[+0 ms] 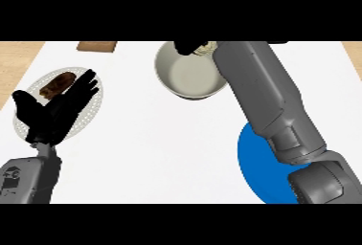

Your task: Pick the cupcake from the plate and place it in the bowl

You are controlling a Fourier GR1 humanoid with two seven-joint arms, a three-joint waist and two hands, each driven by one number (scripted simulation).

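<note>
Hovering curled round the cupcake (206,48) above the bowl (185,76)'s far rim, the right hand (189,46) is being positioned where an off-centre release is risking a spill outside; the left hand (60,109) is being held open.

One white worktop (176,153) is recorded. Two plates are counted: one blue round plate (256,167) and one pale meshed round plate (96,103). One cream round bowl (187,74) is noted. One brown oblong item (56,85) is seen on the meshed plate, and one brown flat piece (96,46) at the far edge. Two black hands are counted, the left hand (60,112) and the right hand (189,47).
</note>
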